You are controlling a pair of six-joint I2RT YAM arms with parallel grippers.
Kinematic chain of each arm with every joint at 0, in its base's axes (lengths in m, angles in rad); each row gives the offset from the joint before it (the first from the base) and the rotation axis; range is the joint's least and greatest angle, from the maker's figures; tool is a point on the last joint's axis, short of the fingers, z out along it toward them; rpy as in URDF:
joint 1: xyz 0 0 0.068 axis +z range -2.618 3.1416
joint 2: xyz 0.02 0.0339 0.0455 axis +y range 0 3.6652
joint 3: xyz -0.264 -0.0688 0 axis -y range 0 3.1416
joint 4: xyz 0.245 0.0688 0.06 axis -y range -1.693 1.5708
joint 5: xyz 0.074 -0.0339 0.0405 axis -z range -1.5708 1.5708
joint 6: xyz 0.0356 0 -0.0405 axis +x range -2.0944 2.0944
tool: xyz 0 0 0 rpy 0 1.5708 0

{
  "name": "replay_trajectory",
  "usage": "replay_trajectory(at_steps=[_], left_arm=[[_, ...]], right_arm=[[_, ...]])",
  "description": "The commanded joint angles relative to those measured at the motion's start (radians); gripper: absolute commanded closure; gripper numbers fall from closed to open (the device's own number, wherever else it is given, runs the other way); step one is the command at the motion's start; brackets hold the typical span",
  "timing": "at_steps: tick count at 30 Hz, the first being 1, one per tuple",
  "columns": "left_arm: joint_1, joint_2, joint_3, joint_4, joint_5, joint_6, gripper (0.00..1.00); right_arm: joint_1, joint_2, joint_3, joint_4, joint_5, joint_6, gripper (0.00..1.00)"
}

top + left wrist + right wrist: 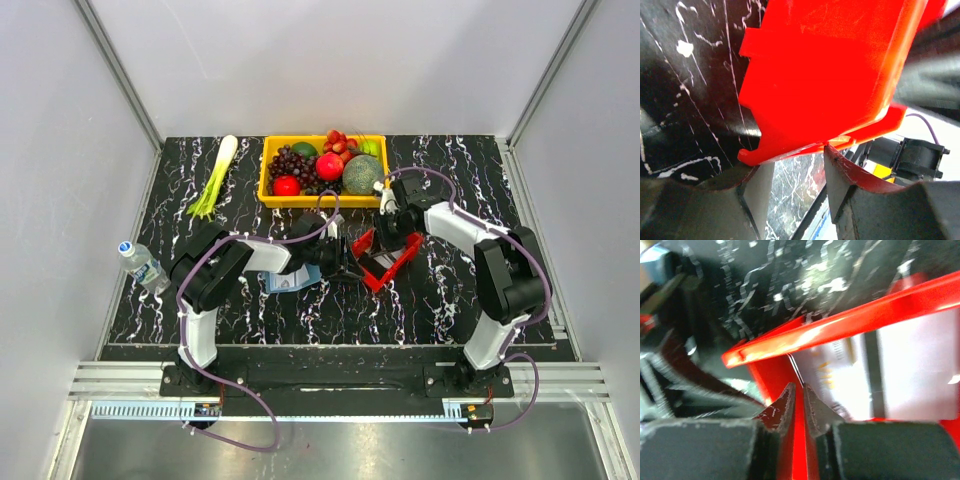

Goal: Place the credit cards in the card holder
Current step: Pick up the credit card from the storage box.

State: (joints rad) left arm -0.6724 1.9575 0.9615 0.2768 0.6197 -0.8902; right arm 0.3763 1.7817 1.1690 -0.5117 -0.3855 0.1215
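Note:
The red tray (pixel 383 268) is tipped up off the table between my two grippers. Its underside (pixel 830 65) fills the left wrist view, and my left gripper (pixel 791 159) holds its lower lip at the fingertips, jaws partly apart. Inside the tray lean white and grey credit cards (pixel 910 375). My right gripper (pixel 799 390) reaches in over the rim (pixel 840 325), its jaws almost together on the thin edge of the nearest card (pixel 827 367). The blue card holder (pixel 290 282) lies flat on the table, partly hidden under my left arm.
A yellow bin (pixel 268 190) of fruit stands at the back centre. A leek (pixel 215 180) lies at the back left, and a water bottle (pixel 140 262) stands by the left edge of the black marbled table.

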Motion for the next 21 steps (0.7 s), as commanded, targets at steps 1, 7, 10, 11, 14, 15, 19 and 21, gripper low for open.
replay_trajectory(at_steps=[1, 7, 10, 11, 14, 15, 19, 21], left_arm=[[0.014, -0.012, 0.054, 0.085, -0.133, 0.014, 0.53], [0.017, -0.020, 0.049, 0.091, -0.144, 0.013, 0.53], [0.022, -0.025, 0.043, 0.091, -0.144, 0.013, 0.53], [0.022, -0.028, 0.043, 0.091, -0.147, 0.013, 0.53], [0.023, -0.034, 0.036, 0.094, -0.152, 0.013, 0.53], [0.023, -0.031, 0.036, 0.094, -0.150, 0.011, 0.53], [0.023, -0.031, 0.029, 0.104, -0.153, 0.008, 0.53], [0.023, -0.029, 0.031, 0.102, -0.155, 0.008, 0.53]], right_arm=[[0.047, -0.063, -0.038, -0.108, -0.248, 0.030, 0.87], [0.047, -0.044, -0.060, -0.099, -0.276, 0.026, 0.92], [0.047, -0.047, -0.061, -0.100, -0.166, 0.037, 0.87], [0.047, -0.050, -0.061, -0.102, -0.126, 0.037, 0.86], [0.049, -0.100, -0.060, -0.074, -0.111, 0.041, 0.83], [0.046, -0.119, -0.054, -0.068, -0.113, 0.046, 0.83], [0.042, -0.195, -0.026, -0.022, 0.069, 0.093, 0.70], [0.030, -0.186, 0.009, -0.022, 0.192, 0.098, 0.63]])
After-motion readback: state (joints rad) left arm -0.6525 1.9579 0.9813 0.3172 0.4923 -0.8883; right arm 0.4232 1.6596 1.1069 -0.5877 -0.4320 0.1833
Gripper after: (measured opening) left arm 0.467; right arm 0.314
